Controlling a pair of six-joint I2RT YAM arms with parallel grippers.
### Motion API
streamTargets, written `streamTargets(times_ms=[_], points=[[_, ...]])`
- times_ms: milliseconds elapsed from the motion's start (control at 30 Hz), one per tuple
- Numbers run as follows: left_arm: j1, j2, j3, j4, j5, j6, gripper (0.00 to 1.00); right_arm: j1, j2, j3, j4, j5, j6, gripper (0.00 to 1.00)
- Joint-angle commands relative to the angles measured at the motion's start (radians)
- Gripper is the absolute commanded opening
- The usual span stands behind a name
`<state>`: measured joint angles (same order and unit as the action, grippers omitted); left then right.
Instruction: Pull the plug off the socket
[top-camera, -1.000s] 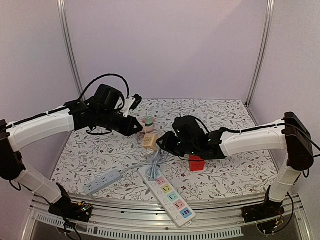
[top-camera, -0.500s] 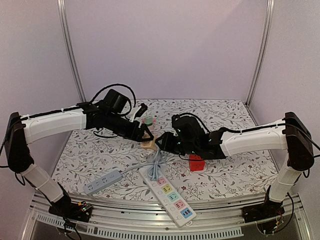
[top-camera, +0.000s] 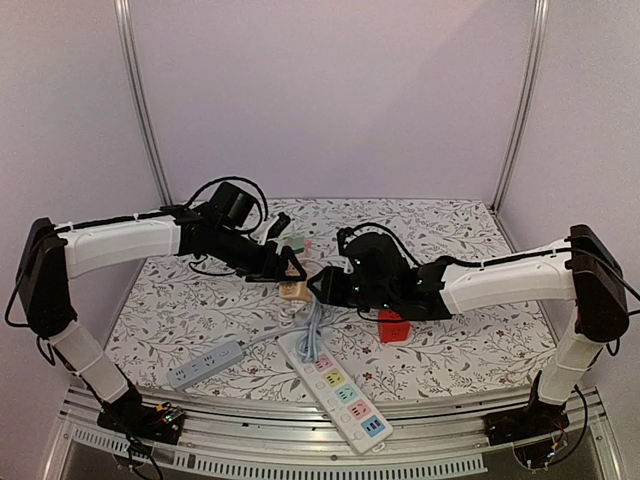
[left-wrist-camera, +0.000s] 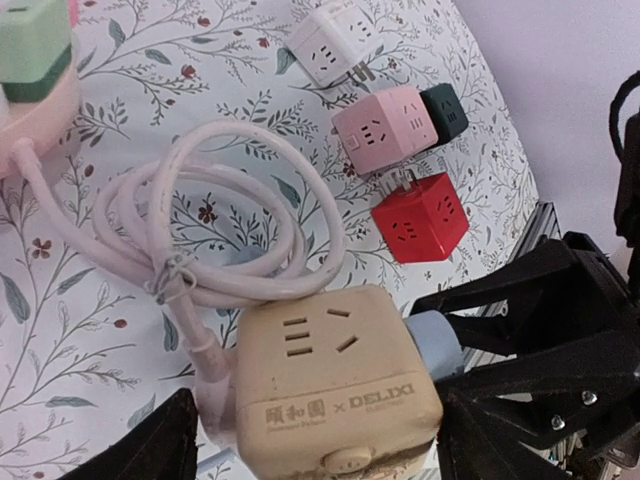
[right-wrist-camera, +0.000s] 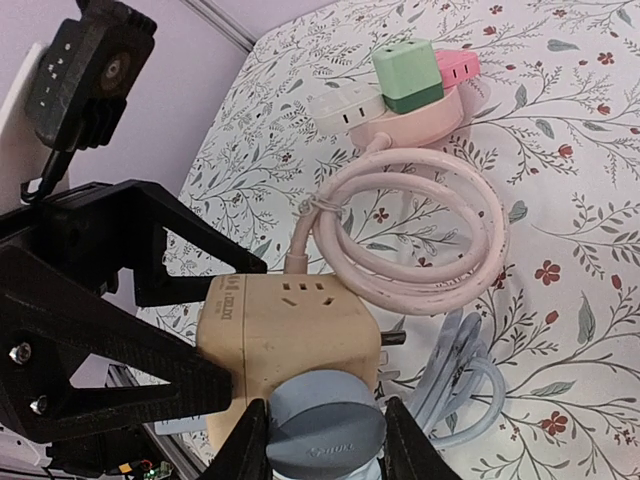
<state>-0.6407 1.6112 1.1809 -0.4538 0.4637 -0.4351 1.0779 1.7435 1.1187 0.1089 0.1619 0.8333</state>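
A robotics lab test booth: plain pale lilac wall panels (top-camera: 330, 100) joined by upright silver metal posts (top-camera: 142, 100) enclose a surface spread with a white floral-print tablecloth (top-camera: 480, 345), a slotted aluminium rail (top-camera: 300, 462) edging its near side.

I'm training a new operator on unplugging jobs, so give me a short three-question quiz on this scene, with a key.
1. True or false: the right pincer is shut on the grey plug.
2. The plug sits in a cube socket of which colour? A red, B beige, C green.
3. Fill in: the left pincer is ___, with its fingers on either side of the socket.
Key: 1 true; 2 B; 3 open.
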Motion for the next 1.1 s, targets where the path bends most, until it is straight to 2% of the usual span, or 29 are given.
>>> streamTargets(times_ms=[0,133,367,867,1067], points=[[0.013,0.029,0.009,0.003,0.027,-0.015,0.81,0.019,-0.040,0.035,0.097,-0.030,-0.050,0.00],[0.016,0.045,0.008,0.000,0.017,-0.023,0.79,0.021,-0.039,0.045,0.099,-0.042,-0.070,0.00],[0.021,0.061,0.004,0.019,0.051,-0.040,0.65,0.034,-0.030,0.048,0.103,-0.050,-0.094,0.00],[0.022,0.090,0.006,0.029,0.098,-0.062,0.72,0.043,-0.022,0.068,0.101,-0.022,-0.124,0.00],[0.022,0.089,0.005,0.029,0.096,-0.063,0.60,0.046,-0.022,0.066,0.100,-0.009,-0.128,0.00]])
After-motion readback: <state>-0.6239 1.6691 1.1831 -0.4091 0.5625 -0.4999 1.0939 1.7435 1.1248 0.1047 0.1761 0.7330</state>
